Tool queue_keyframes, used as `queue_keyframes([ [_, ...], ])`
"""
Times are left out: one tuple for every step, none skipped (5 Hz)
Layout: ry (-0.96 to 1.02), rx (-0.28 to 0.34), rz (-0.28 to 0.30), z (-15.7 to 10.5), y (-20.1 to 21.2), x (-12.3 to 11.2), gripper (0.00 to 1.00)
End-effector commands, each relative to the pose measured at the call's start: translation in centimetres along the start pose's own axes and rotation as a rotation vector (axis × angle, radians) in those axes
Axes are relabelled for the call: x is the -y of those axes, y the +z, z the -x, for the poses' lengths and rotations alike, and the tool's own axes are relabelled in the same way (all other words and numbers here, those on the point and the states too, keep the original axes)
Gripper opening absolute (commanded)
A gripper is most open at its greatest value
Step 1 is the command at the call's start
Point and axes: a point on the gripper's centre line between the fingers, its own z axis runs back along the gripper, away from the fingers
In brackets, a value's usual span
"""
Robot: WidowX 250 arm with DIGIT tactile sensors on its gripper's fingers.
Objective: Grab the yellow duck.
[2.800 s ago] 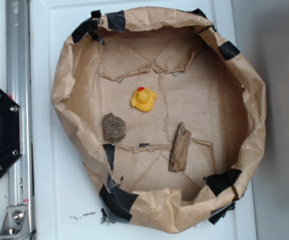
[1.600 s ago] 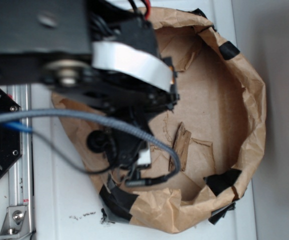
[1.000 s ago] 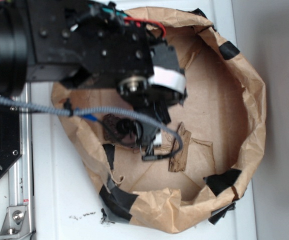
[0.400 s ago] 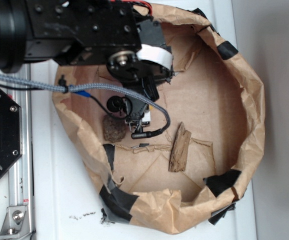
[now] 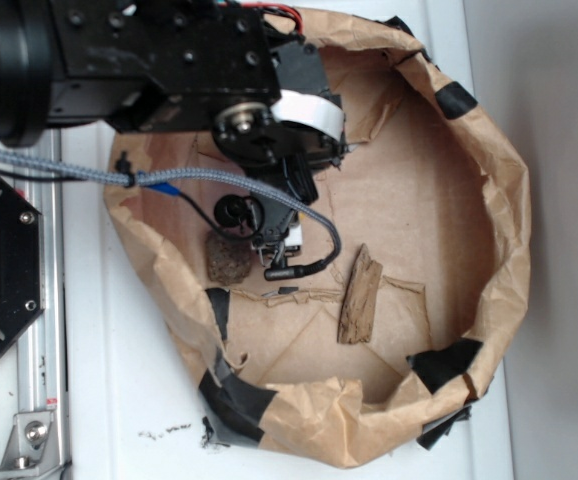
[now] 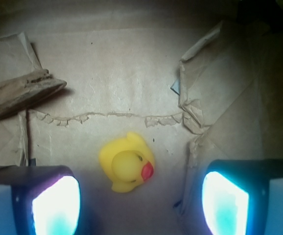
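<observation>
The yellow duck (image 6: 127,162) sits upright on the brown paper floor in the wrist view, its red beak pointing right. My gripper (image 6: 140,200) is open above it, with the glowing fingertips (image 6: 56,205) wide apart to the duck's left and right, and the duck lies just ahead of the gap between them. In the exterior view the black arm (image 5: 169,70) reaches in from the upper left and covers the duck, so the duck is hidden there.
A rough brown rock (image 5: 229,258) lies just left of the gripper's tip. An elongated wood piece (image 5: 359,295) lies to the lower right. The crumpled paper wall (image 5: 499,240) with black tape rings the area on a white table (image 5: 119,400).
The arm swung in from the left over the paper ring and came to rest over the duck's spot. In the last 0.4 s it has barely moved.
</observation>
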Motion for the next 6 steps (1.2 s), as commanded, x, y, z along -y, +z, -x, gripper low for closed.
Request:
queue_keyframes([
  [0.060,0.012,-0.030,-1.37,-1.61,-0.70,1.00],
  [0.110,-0.043,-0.126,-1.21,-1.98,-0.83,0.00],
  [0.120,-0.039,-0.098,-1.01,-1.98,-1.04,0.00],
  [0.118,-0.043,-0.084,-1.02,-2.05,-1.07,0.00],
  [0.115,-0.045,-0.076,-1.04,-2.10,-1.07,0.00],
  [0.113,-0.040,-0.078,-1.03,-2.06,-1.04,0.00],
])
